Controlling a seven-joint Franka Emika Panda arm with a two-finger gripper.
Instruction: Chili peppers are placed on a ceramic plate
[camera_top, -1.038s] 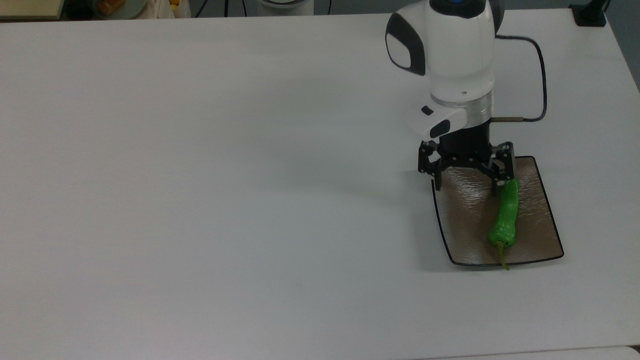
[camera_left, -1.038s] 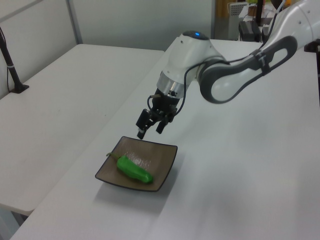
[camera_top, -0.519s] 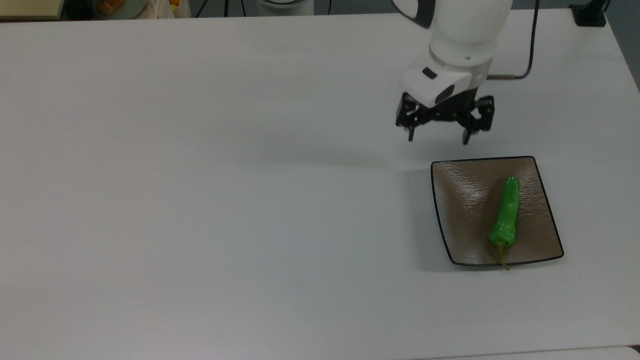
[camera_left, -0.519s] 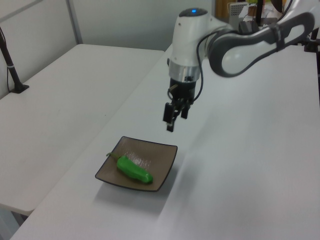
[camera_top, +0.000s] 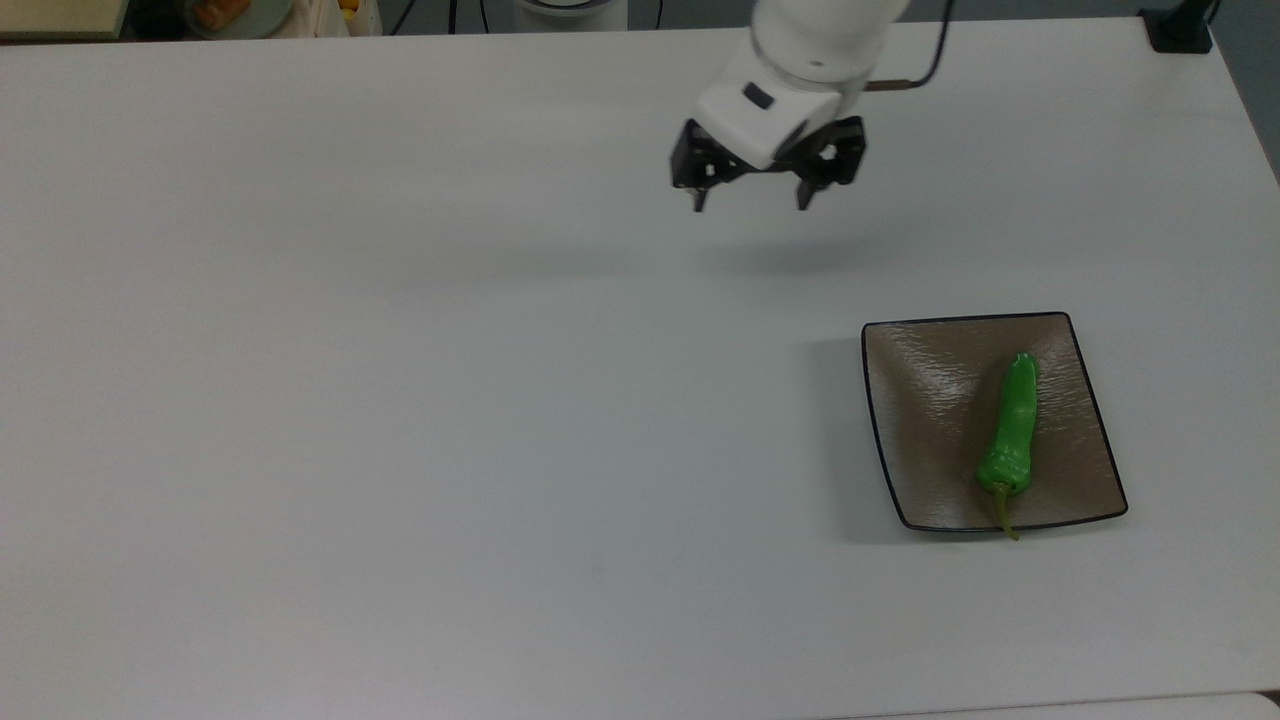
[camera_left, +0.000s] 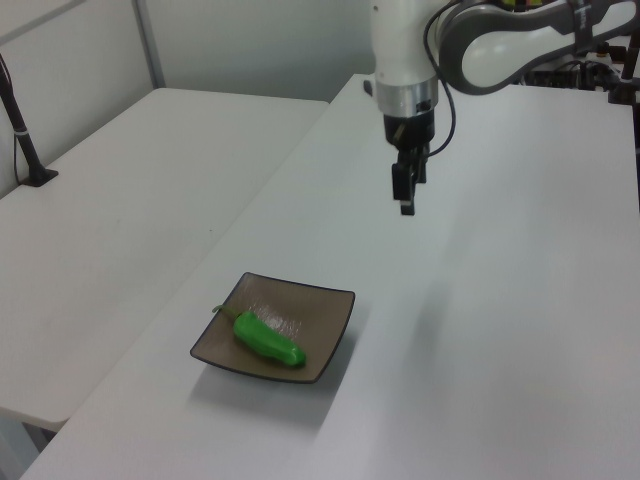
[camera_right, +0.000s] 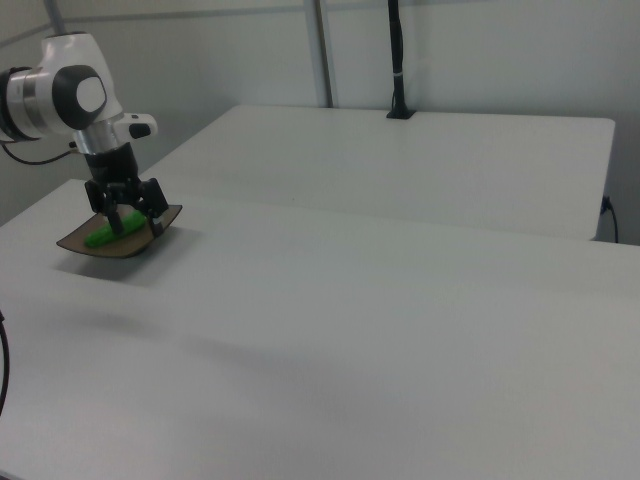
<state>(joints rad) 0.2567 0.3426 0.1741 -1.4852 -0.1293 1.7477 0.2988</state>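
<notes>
One second back the gripper (camera_top: 752, 203) was right over the ceramic plate (camera_top: 925, 400) with a fingertip next to the chili pepper's tip; now it's lifted off and swung toward the top view's upper left, well apart from both. Fingers are spread wide, nothing in them. Around it there's just the white table (camera_top: 400, 400), a second table (camera_left: 130, 180) alongside in the left view, and a black cable (camera_top: 925, 60) trailing off the arm. Nothing sits between gripper and plate. The plate is near the table's edge on the top view's right, toward the near corner. The chili pepper (camera_top: 1010, 425) lies on the plate's right half in the top view, stem poking over the near rim.
</notes>
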